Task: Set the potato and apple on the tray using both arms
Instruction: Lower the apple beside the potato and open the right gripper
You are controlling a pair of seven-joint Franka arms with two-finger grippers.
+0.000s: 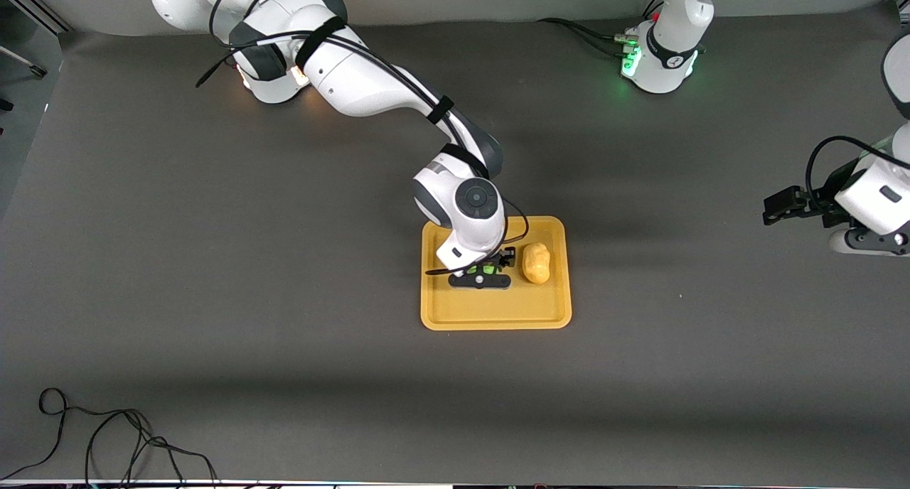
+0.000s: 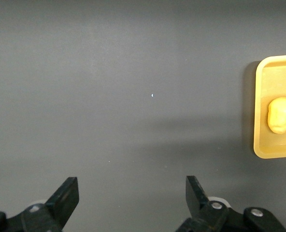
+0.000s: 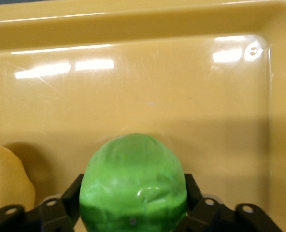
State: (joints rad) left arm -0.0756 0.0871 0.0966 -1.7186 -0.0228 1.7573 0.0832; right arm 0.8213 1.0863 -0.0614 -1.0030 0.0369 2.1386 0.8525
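Note:
The orange-yellow tray (image 1: pixel 498 322) lies mid-table. The yellow potato (image 1: pixel 536 262) rests in it, toward the left arm's end. My right gripper (image 1: pixel 482 272) is low over the tray beside the potato, opening around the green apple (image 1: pixel 485 268). In the right wrist view the apple (image 3: pixel 133 179) fills the gap between the fingers of my right gripper (image 3: pixel 133 195), just above the tray floor (image 3: pixel 157 87), with the potato (image 3: pixel 5 179) at the edge. My left gripper (image 1: pixel 778 208) hangs open and empty over bare table at the left arm's end. The left wrist view shows it (image 2: pixel 132 186) wide open, with the tray (image 2: pixel 261 140) and potato (image 2: pixel 282 114) farther off.
The dark grey table mat (image 1: pixel 284 318) surrounds the tray. A loose black cable (image 1: pixel 106 439) lies at the table edge nearest the front camera, at the right arm's end. The arm bases stand along the edge farthest from the front camera.

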